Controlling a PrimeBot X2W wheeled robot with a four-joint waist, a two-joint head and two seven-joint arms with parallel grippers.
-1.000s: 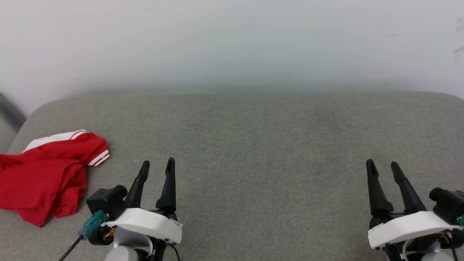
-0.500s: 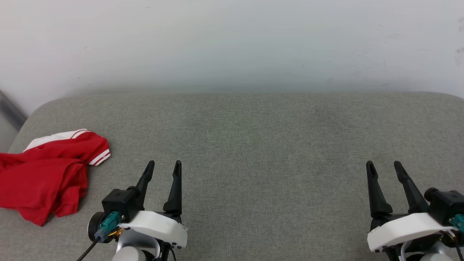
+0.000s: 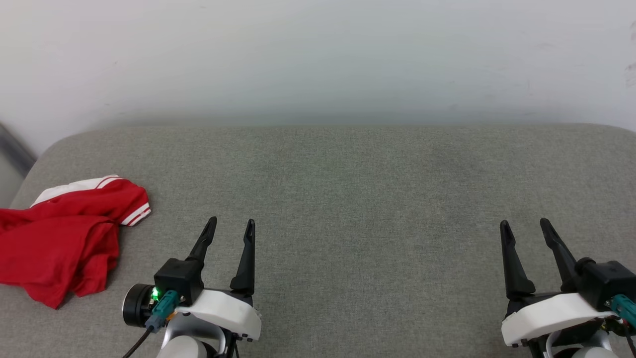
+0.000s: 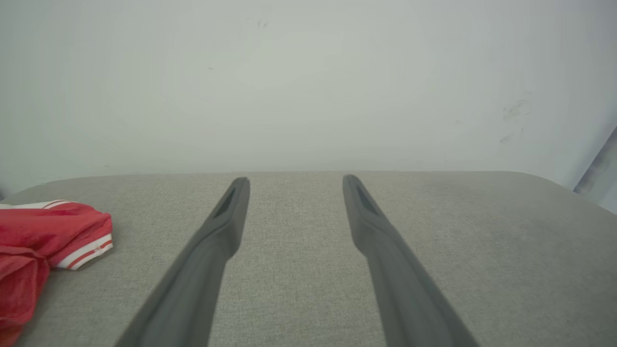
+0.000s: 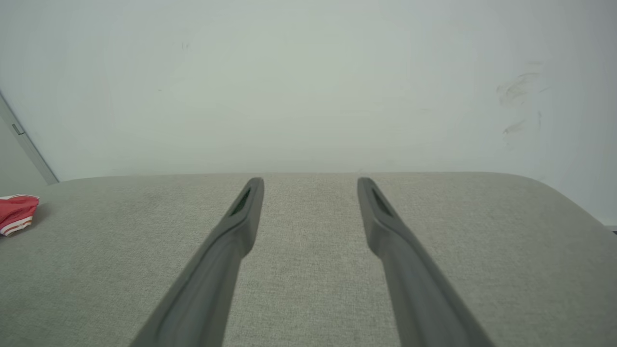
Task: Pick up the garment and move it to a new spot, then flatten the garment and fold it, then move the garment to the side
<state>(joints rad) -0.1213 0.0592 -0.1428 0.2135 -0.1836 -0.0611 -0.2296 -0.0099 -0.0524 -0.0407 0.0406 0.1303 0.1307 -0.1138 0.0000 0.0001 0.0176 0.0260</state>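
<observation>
The garment (image 3: pixel 64 238), a red shirt with red-and-white stripe trim, lies crumpled at the far left of the grey cushioned surface (image 3: pixel 348 189). Its printed front is hidden in the folds. A striped cuff of the garment (image 4: pixel 53 231) lies left of my left fingers, and a small part of the garment (image 5: pixel 17 212) sits at the far left edge of the right wrist view. My left gripper (image 3: pixel 231 224) hovers open to the right of the shirt, apart from it. My right gripper (image 3: pixel 525 226) is open at the lower right, holding nothing.
A white wall (image 3: pixel 318 59) rises straight behind the surface's back edge. The surface's rounded left corner (image 3: pixel 47 149) lies just beyond the shirt, with a dark strip (image 3: pixel 12 149) beside it. Bare grey fabric stretches between the two grippers.
My left gripper has shifted a little to the right and turned at the wrist, away from the shirt. The right gripper has barely moved. The shirt lies as before.
</observation>
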